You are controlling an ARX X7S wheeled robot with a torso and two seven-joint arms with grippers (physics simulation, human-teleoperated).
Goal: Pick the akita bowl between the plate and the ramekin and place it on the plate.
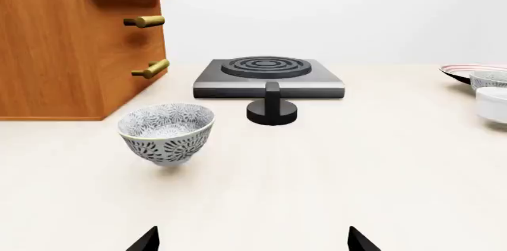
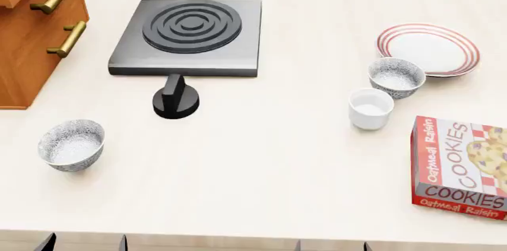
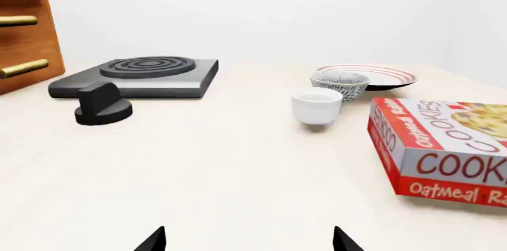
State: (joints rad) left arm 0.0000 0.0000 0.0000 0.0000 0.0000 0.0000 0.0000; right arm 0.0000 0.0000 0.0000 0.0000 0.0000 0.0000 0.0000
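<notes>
The speckled akita bowl [image 2: 396, 76] [image 3: 339, 83] stands upright between the red-ringed plate [image 2: 428, 48] [image 3: 388, 76] and the plain white ramekin [image 2: 371, 108] [image 3: 317, 106], at the counter's right. A second speckled bowl [image 2: 72, 144] [image 1: 167, 132] sits alone at the near left. My left gripper [image 1: 253, 240] is open and empty, low at the counter's front edge, with the second bowl ahead of it. Wide apart and empty too, my right gripper [image 3: 249, 240] is open, well short of the ramekin. In the head view only fingertips [image 2: 46, 242] show at the bottom edge.
A black hotplate [image 2: 189, 36] with a black knob [image 2: 175, 100] in front sits at the back middle. A wooden drawer cabinet [image 2: 35, 25] stands at the far left. A red cookie box [image 2: 461, 166] lies at the near right, close to the ramekin.
</notes>
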